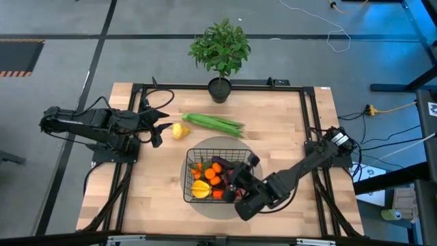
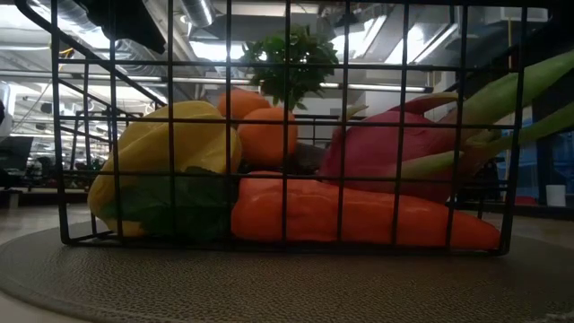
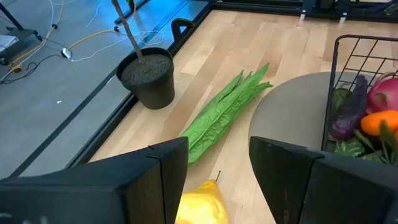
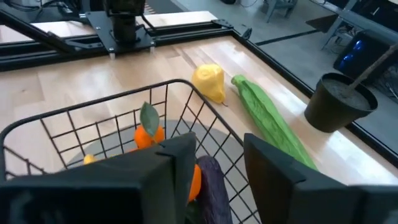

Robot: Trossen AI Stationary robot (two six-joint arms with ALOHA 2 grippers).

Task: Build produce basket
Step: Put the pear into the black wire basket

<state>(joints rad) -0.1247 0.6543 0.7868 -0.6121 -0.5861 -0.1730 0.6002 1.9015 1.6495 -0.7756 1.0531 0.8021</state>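
The black wire basket (image 1: 190,179) stands on the round grey mat (image 1: 225,142). In it lie a yellow bell pepper (image 1: 200,189), orange tomatoes (image 1: 213,174), a pink radish (image 2: 386,152) and a purple eggplant (image 4: 214,186). My right gripper (image 4: 219,155) hangs open over the basket's right side, and the eggplant shows below the gap. On the table, a long green leafy vegetable and a yellow pear (image 1: 180,130) lie far-left of the basket. My left gripper (image 3: 217,180) stands open just left of the pear, apart from it.
A potted leafy plant (image 1: 219,89) stands at the table's far edge, behind the leafy vegetable. A black frame rail (image 1: 311,116) runs around the tabletop. Bare wood lies to the left and near side of the mat.
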